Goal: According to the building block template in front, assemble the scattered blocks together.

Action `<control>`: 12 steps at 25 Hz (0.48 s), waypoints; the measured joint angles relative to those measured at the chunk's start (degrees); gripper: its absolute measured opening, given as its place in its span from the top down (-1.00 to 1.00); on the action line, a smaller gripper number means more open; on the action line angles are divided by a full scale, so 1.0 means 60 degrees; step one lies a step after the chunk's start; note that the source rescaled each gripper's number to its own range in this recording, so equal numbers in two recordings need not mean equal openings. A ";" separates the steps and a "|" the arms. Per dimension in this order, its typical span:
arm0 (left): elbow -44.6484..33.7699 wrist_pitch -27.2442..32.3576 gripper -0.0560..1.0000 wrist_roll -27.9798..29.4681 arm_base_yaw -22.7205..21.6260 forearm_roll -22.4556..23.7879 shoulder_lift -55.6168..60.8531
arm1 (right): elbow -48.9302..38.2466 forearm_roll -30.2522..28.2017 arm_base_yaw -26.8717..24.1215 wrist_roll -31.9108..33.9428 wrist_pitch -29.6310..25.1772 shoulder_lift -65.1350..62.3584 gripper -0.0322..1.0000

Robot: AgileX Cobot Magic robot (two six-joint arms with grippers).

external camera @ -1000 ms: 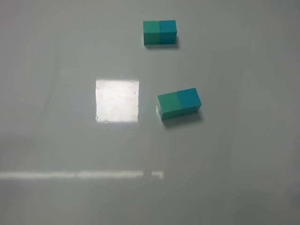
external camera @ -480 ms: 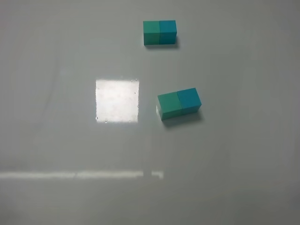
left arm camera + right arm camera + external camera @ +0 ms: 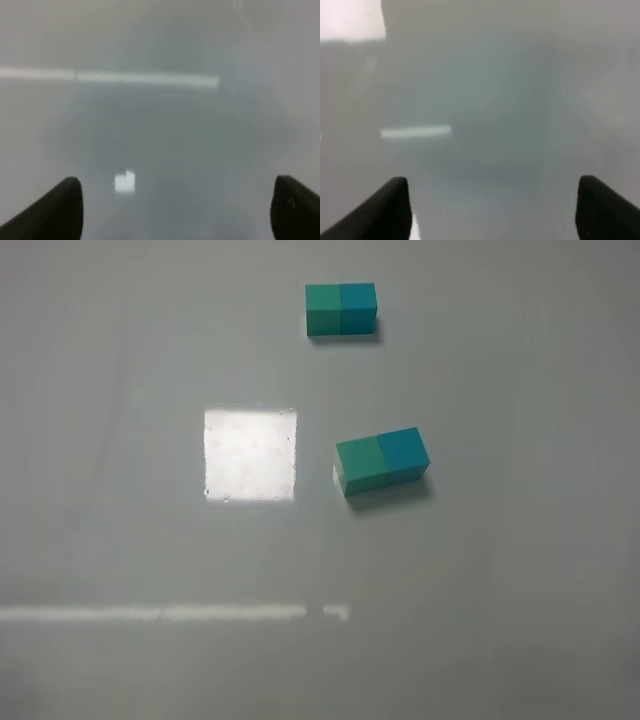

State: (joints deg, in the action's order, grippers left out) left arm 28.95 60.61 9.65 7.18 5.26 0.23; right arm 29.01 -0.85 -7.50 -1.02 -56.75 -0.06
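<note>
The building block template lies at the far middle of the table: a sea-green cube on the left, a teal-blue cube on the right, joined square. Nearer, the two scattered blocks touch side by side as a slightly turned pair: the sea-green cube on the left, the teal-blue cube on the right. No arm shows in the high view. My left gripper is open over bare table. My right gripper is open over bare table. Neither wrist view shows a block.
The grey table has a bright square glare patch left of the nearer pair and a thin light streak towards the front.
</note>
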 joint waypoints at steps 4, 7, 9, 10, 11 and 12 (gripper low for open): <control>0.0000 0.0000 -0.41 0.0000 0.0000 0.0000 0.0000 | 0.0000 0.0000 0.0000 0.0010 0.0000 0.0000 0.68; 0.0000 -0.0007 -0.41 0.0000 0.0000 -0.0006 0.0000 | 0.0000 0.0000 0.0000 0.0089 0.0000 0.0000 0.68; 0.0000 -0.0007 -0.41 0.0000 0.0000 -0.0006 0.0000 | 0.0000 0.0000 0.0000 0.0102 0.0000 0.0000 0.68; 0.0000 -0.0007 -0.41 0.0000 0.0000 -0.0006 0.0000 | 0.0000 0.0000 0.0000 0.0102 0.0000 0.0000 0.68; 0.0000 -0.0007 -0.41 0.0000 0.0000 -0.0006 0.0000 | 0.0000 0.0000 0.0000 0.0114 0.0000 0.0000 0.70; 0.0000 -0.0017 -0.41 0.0000 -0.0010 -0.0006 0.0000 | 0.0000 0.0000 0.0000 0.0169 0.0000 0.0000 0.79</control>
State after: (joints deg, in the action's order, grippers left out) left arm 28.95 60.51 9.65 7.13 5.22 0.23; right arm 29.01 -0.85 -7.50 0.00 -56.75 -0.06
